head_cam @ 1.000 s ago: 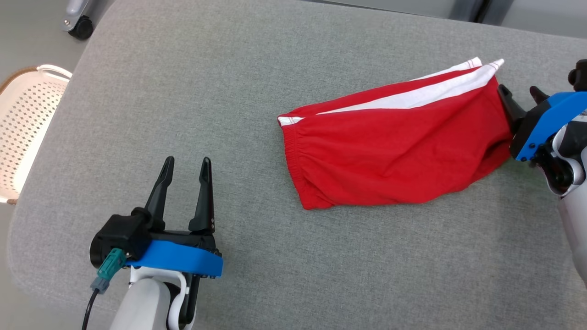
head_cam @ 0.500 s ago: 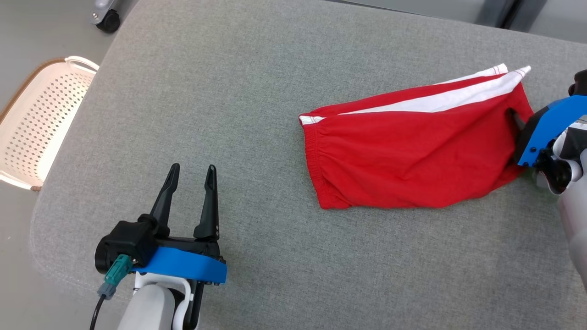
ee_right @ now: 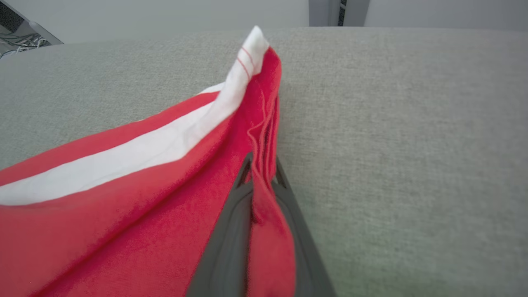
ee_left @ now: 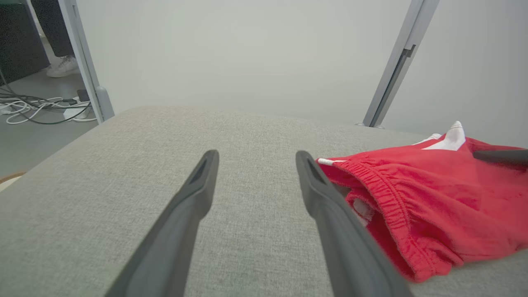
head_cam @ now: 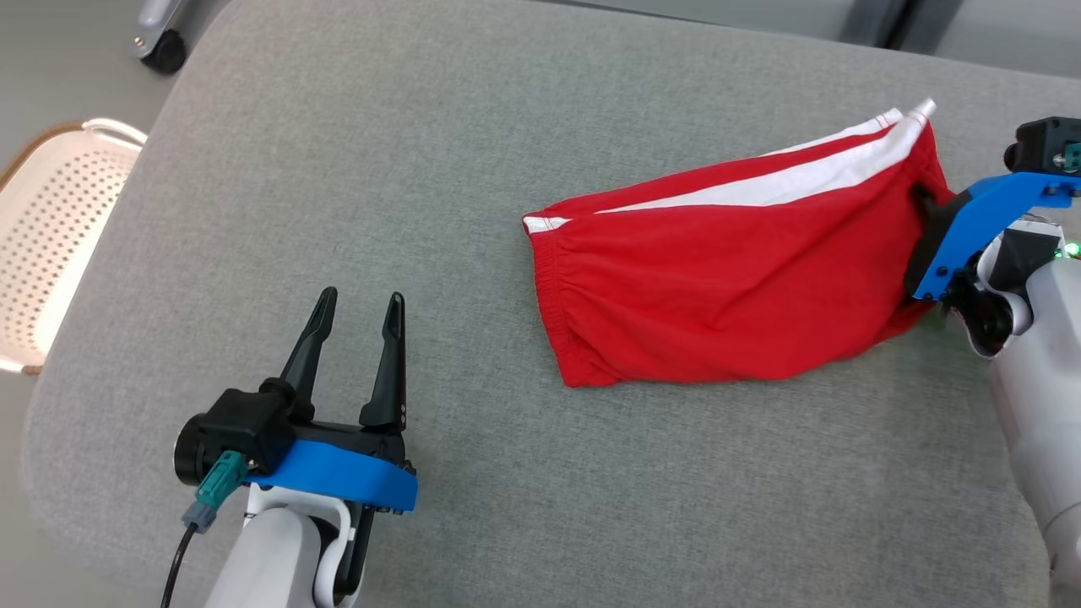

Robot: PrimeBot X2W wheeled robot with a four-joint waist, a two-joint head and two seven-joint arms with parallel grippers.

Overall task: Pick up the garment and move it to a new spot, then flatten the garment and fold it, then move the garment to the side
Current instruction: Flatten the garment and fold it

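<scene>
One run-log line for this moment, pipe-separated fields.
right gripper: shut on hem of red fabric shorts with white stripe | left gripper: open, empty | surface: grey fabric table

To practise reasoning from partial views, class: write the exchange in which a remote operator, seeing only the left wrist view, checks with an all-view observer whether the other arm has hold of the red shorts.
Operator: I see the red shorts beside my open left gripper. Is that dark finger at my right edge gripping them?
Observer: Yes. In the right wrist view, the right gripper is closed on the hem, with red cloth pinched between its fingers.
Operator: What lies to my left, off the table?
Observer: The head view shows a white perforated basket beside the table's left edge.
</scene>
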